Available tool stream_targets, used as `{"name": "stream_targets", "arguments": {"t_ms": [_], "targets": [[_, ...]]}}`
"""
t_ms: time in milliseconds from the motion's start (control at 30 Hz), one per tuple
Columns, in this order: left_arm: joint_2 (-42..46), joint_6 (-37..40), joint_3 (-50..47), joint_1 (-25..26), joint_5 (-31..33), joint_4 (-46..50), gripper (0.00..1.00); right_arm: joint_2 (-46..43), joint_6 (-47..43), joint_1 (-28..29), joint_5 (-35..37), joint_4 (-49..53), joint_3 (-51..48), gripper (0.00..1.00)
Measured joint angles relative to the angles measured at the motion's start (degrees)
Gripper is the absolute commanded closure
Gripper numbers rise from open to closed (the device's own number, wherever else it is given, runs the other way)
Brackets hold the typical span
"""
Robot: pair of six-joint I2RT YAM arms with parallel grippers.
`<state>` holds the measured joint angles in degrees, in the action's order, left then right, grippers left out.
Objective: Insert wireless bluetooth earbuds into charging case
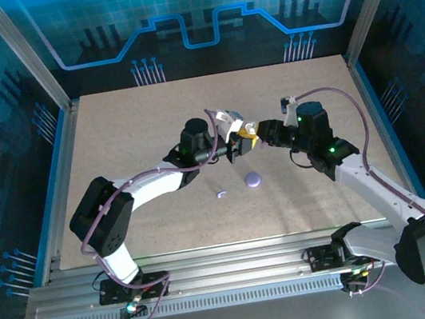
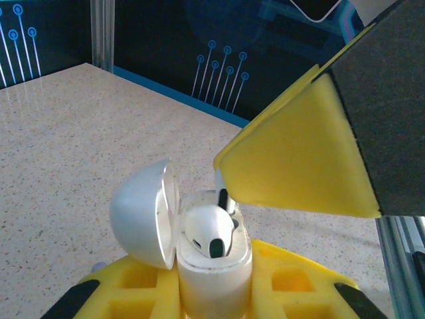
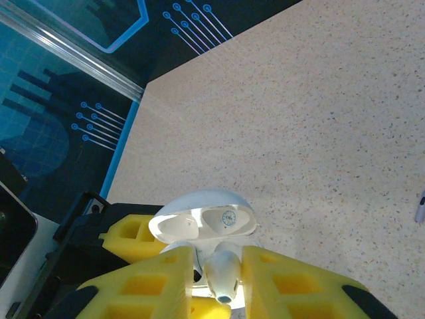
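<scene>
Yellow left end effector (image 2: 212, 296) clamps glossy, rounded charging case (image 2: 214, 269).

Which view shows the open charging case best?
Left wrist. The charging case sits near centre in the left end effector, lid swung open, one earbud seated inside. Right wrist sees it from above, mostly the lid's inner face. Top external: too small to make out.

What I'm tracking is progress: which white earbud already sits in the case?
The earbud sunk in the open case; the other earbud is between the fingers of the right hand.
</scene>
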<state>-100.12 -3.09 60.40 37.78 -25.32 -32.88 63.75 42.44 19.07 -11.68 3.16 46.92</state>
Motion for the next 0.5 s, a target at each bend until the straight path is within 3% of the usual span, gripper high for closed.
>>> {"name": "stream_targets", "arguments": {"t_ms": [500], "targets": [[0.0,0.0,0.0,0.0,0.0,0.15,0.81,-0.28,-0.9,0.0,-0.31,1.51,0.31,0.63]]}}
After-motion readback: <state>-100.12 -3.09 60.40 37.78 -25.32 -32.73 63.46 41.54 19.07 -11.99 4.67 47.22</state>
